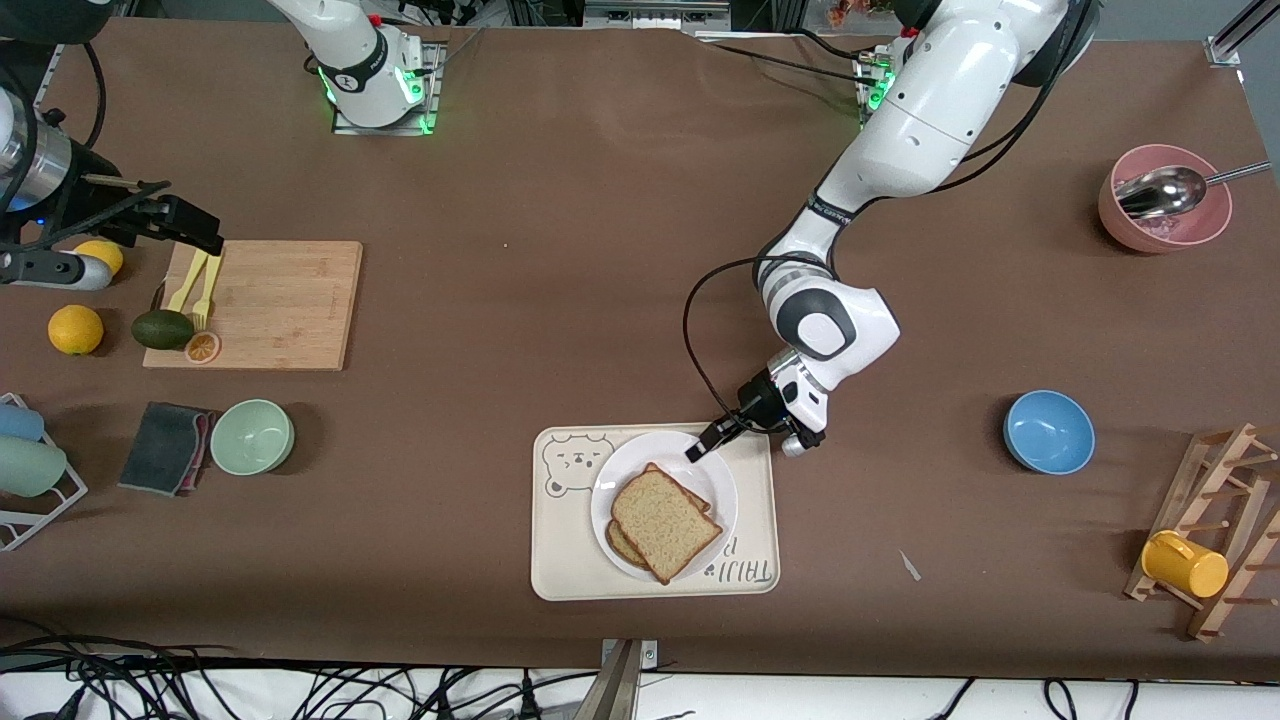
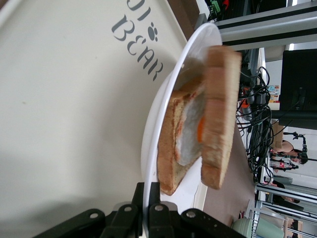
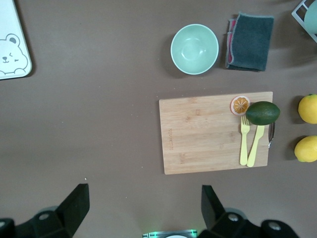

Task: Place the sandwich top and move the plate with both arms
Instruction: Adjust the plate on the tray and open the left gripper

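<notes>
Left gripper (image 1: pixel 703 446): we see its jaws closed on the plate (image 1: pixel 720 480) rim, at the edge farther from the front camera.
Right gripper (image 3: pixel 143 210): we see it spread wide, waiting over the cutting board (image 1: pixel 270 300).
Sandwich top (image 1: pixel 664 522): already on the egg slice (image 2: pixel 190 134), on the plate.
Plate: inside the tray (image 1: pixel 560 575).
Handling: we judge the plate stiff, glossy, slippery; the stacked bread may slide, so 2 rim grips, kept level.
</notes>
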{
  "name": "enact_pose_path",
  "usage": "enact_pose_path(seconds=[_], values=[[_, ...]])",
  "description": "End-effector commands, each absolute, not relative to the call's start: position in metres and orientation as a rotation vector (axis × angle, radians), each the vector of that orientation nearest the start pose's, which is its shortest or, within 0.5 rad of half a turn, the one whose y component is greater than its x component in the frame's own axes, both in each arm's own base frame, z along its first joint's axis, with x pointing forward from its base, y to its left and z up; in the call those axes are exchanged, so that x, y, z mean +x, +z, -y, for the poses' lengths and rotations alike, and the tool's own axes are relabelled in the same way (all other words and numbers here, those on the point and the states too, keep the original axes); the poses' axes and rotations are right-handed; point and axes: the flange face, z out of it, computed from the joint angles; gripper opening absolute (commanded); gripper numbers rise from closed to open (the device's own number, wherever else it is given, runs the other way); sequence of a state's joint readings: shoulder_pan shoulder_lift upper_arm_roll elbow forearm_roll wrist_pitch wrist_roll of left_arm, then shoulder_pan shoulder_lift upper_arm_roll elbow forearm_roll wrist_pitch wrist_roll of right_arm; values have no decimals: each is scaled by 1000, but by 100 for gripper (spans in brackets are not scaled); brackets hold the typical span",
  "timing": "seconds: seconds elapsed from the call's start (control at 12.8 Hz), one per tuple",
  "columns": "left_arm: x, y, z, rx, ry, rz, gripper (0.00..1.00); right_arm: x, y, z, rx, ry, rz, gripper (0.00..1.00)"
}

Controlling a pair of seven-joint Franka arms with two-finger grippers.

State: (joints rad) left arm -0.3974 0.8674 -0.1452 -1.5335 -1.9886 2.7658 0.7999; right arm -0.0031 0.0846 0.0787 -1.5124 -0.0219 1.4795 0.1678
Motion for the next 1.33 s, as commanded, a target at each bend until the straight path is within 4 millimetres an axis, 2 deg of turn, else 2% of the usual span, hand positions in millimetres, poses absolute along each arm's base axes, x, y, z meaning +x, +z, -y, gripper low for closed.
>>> enact_pose_path(seconds=[0.0,0.16,0.31,0.47,0.62,0.86,1.01,1.17,1.25], values=[[623,136,314,2067,350,-637,22,567,599,-37,-3167,182,-164,100],[622,135,314,2069,347,-638,27,568,603,-34,-3154,162,-180,100],[623,137,313,2067,350,-638,38,569,609,-33,-3150,109,-199,100],[625,148,307,2057,360,-648,54,573,609,-33,-3138,70,-311,100],[615,167,304,2059,356,-641,68,575,605,-33,-3138,80,-314,100],[597,185,300,2071,344,-635,82,574,604,-33,-3140,87,-310,100],[581,195,296,2090,333,-623,97,575,604,-28,-3142,86,-302,100],[564,205,290,2109,328,-612,99,574,602,-30,-3138,94,-324,100],[553,207,295,2115,309,-601,99,574,602,-30,-3138,92,-324,100]])
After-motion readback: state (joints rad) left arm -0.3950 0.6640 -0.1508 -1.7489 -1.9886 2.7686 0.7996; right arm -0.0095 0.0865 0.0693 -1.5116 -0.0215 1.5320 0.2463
